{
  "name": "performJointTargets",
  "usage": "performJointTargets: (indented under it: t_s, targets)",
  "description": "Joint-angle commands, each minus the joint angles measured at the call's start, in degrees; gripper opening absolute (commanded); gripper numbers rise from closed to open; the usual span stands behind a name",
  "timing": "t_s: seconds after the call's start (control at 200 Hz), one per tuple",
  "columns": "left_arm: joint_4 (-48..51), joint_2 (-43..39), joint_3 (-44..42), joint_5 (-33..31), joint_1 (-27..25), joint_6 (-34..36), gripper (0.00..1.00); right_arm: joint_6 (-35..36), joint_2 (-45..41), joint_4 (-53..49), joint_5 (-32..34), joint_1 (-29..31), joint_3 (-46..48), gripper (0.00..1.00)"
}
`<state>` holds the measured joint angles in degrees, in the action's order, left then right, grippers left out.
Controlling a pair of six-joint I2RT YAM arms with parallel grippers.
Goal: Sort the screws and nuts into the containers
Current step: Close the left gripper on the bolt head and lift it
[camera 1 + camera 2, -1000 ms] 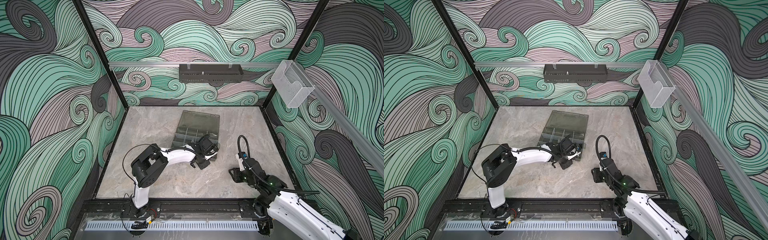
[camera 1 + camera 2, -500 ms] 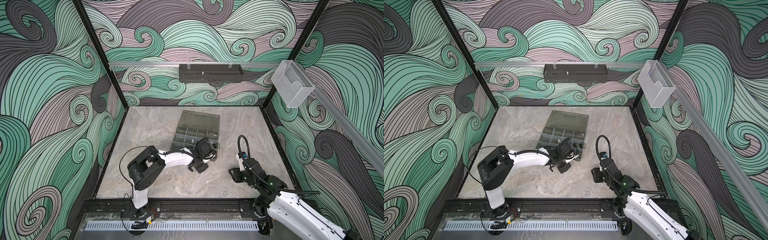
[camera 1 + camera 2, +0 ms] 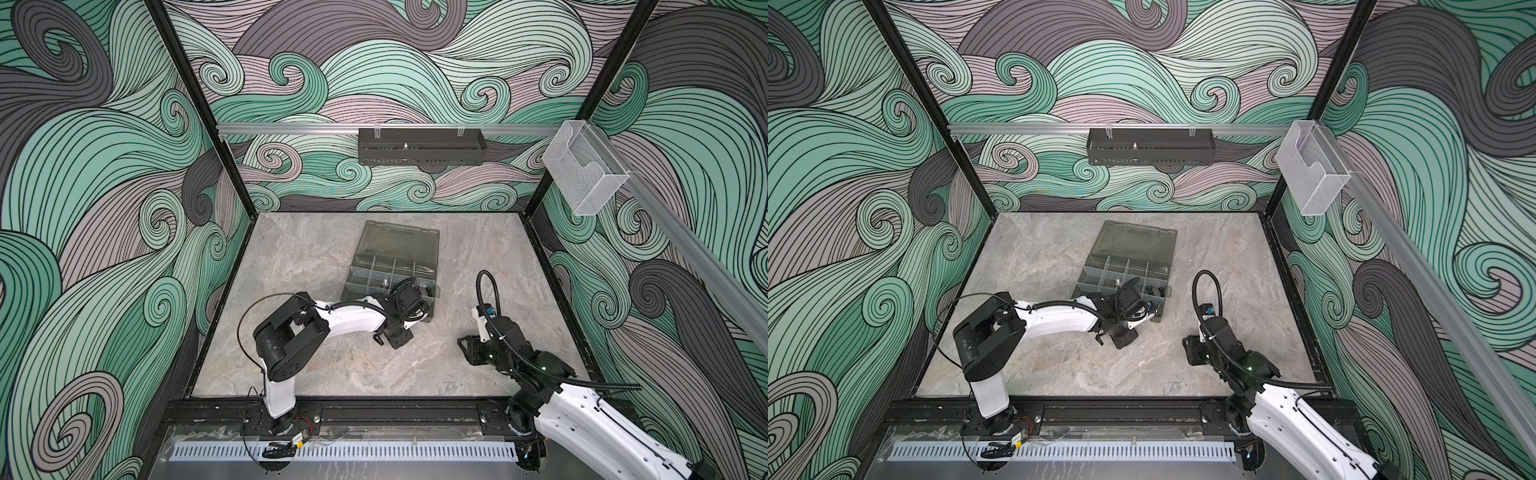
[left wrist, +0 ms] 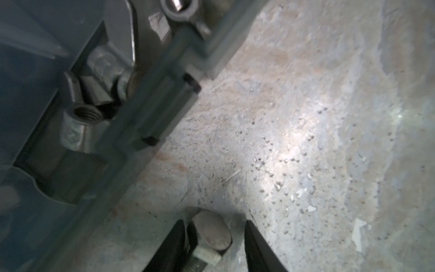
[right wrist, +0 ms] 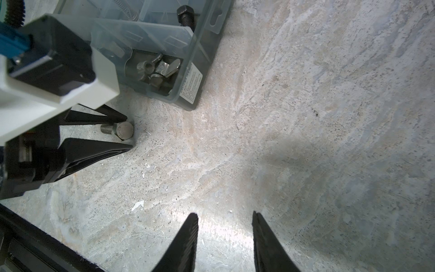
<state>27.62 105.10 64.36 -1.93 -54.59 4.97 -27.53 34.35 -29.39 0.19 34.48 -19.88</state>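
Observation:
A silver hex-head screw (image 4: pixel 211 232) lies on the stone table just outside the organiser case's near corner. My left gripper (image 4: pixel 213 222) is open around it, one finger against the head and a gap on the other side. In the right wrist view the same screw (image 5: pixel 122 130) rests between those fingers. The containers (image 3: pixel 374 274) are the cells of the smoky grey case, its lid folded back. One corner cell holds silver winged nuts (image 5: pixel 162 68), another a black screw (image 5: pixel 186 14). My right gripper (image 5: pixel 224 213) is open and holds nothing, low over bare table right of the case.
A black perforated tray (image 3: pixel 419 151) hangs on the back wall rail. A white mesh box (image 3: pixel 582 174) is mounted on the right rail. The black frame bar (image 3: pixel 374 411) runs along the table's front edge.
My left gripper's jaws have widened around the silver screw and its arm has shifted slightly near the case's corner. The right arm has not moved.

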Motion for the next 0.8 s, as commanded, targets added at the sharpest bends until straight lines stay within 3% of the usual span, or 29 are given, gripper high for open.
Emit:
performJointTargets:
  t_s: [0.0,0.555,0.796]
  targets:
    - [2.4,-1.2,-0.5,0.3,-0.4,0.4,0.43,-0.5,-0.7,0.3,0.6,-0.1,0.7,0.40]
    - [-1.1,1.4,0.5,-1.8,-0.4,-2.1,0.25,-0.6,-1.2,0.2,0.6,-0.1,1.0,0.40]
    - [-0.1,-4.0,0.7,-2.1,-0.3,-2.5,0.24,-0.6,-1.1,0.2,0.7,-0.1,1.0,0.40]
